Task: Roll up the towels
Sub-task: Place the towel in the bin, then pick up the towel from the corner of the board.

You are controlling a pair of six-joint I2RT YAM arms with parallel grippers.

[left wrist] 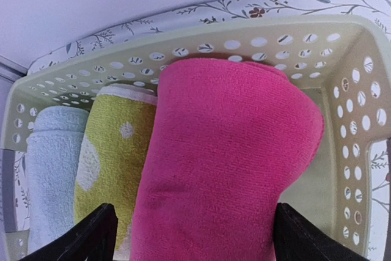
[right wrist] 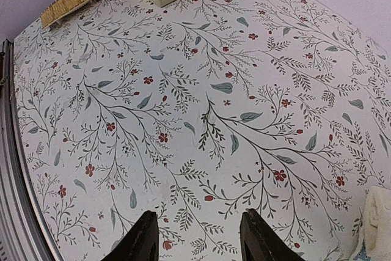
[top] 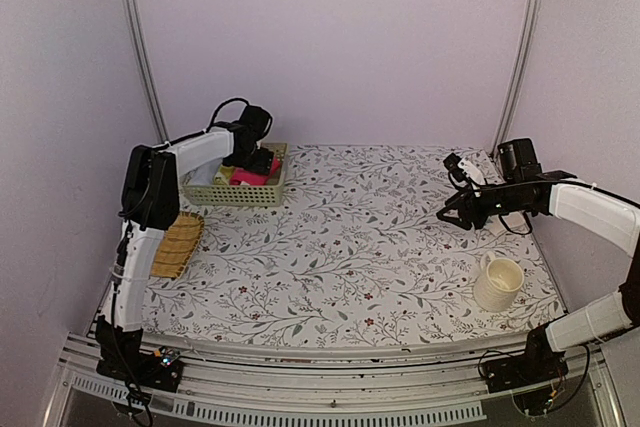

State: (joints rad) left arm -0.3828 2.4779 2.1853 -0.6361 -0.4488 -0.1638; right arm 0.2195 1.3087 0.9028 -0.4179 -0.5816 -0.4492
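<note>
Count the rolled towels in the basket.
3, side by side in the basket: pale blue roll, yellow-green dotted roll, pink roll, left to right in the left wrist view. Others may hide underneath.

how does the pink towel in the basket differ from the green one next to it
The pink towel is plain; the green towel has white dots. The pink towel is the fatter roll, the green towel slimmer. The pink towel lies between the open left claw fingers; the green towel lies off to one side. Both are rolled, side by side in the basket.
</note>
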